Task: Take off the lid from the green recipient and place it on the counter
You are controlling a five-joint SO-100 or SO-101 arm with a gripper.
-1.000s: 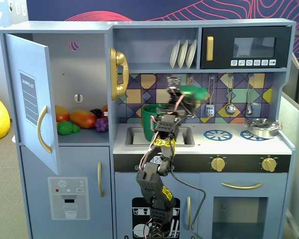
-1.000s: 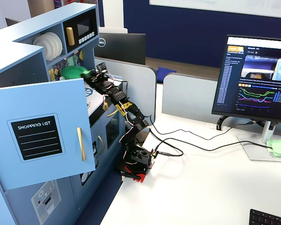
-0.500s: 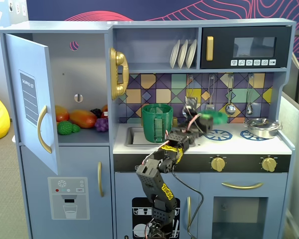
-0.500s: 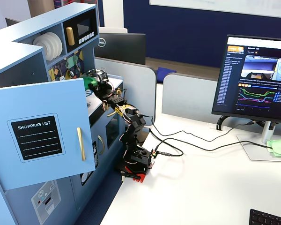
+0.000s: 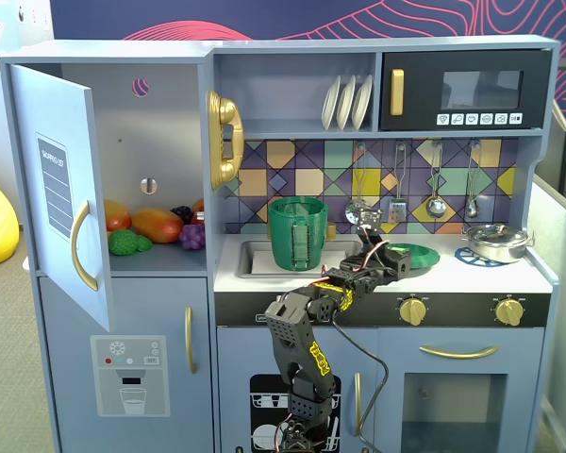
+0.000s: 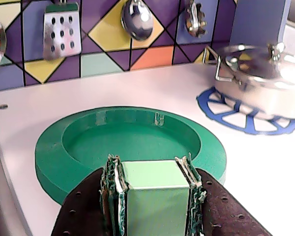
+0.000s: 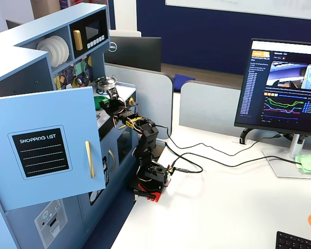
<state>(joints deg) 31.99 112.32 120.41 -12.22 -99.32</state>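
Wrist view shows your tool [image 6: 155, 194] closed on the knob of the lid [image 6: 132, 145], which is held above the counter [image 6: 152, 93], left of the silver pot [image 6: 258, 81].

The lid [image 6: 130, 147] is a round green disc held above the white counter [image 6: 152, 93], hollow side up, with a raised rim around a shallow centre. In a fixed view the lid [image 5: 413, 254] sits at about 3 o'clock from the jar [image 5: 298, 232], well apart. The jar is tall, translucent green, upright, open-topped, its ribbed handle facing the camera.
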